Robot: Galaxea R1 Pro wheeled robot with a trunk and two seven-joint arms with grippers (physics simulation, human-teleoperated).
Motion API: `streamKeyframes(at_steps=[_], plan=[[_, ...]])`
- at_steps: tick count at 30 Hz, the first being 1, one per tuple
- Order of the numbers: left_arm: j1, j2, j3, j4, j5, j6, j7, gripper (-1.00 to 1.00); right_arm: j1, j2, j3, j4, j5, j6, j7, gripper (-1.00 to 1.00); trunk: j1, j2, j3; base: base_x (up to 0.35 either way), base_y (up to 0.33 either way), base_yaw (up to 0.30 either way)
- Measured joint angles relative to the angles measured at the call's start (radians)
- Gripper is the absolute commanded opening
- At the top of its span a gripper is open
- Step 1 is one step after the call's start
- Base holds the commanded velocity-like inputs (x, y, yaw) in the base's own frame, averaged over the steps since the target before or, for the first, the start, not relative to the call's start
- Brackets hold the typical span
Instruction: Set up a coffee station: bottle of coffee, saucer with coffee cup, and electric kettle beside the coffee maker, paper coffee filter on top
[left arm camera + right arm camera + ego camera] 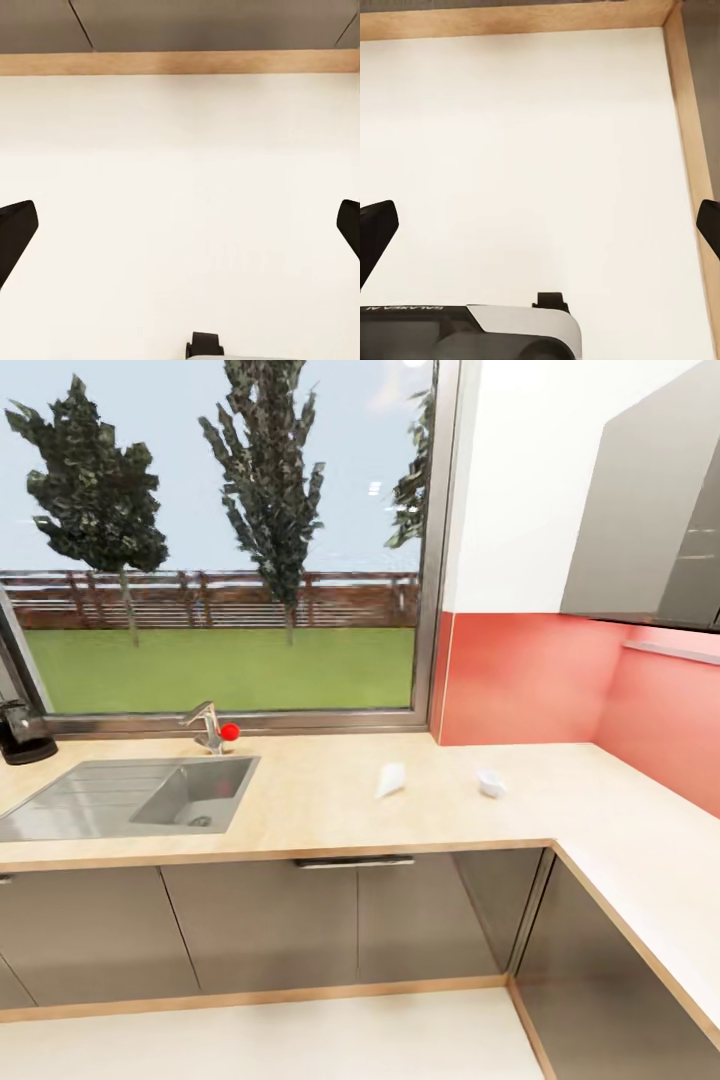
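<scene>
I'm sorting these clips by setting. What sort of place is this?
A home kitchen, in simulation: an L-shaped countertop over grey cabinets, a sink with a tap under a garden window, and a red backsplash.

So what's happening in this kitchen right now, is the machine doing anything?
Nothing is being handled yet. The robot faces the kitchen countertop, where a paper coffee filter and a small coffee cup lie apart, right of the sink. A dark appliance stands at the far left edge. Both wrist cameras look down at pale floor: the left gripper and right gripper are open and empty.
</scene>
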Motion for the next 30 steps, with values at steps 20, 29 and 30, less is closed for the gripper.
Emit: streamKeyframes(at_steps=[20,29,30], plan=[[0.0,0.0,0.0,-0.001,0.0,0.0,0.0,1.0,0.0,0.0,0.0,0.0,0.0,0.0,0.0,1.0,0.0,0.0,0.0,0.303,0.0,0.0],[0.0,0.001,0.0,-0.001,0.0,0.0,0.0,1.0,0.0,0.001,0.0,-0.003,-0.002,0.001,0.001,1.0,0.0,0.0,0.0,0.055,0.0,0.0],[0.0,0.001,0.0,-0.001,0.0,0.0,0.0,1.0,0.0,0.002,0.0,-0.004,-0.002,0.002,0.002,1.0,0.0,0.0,0.0,0.003,0.0,0.0]])
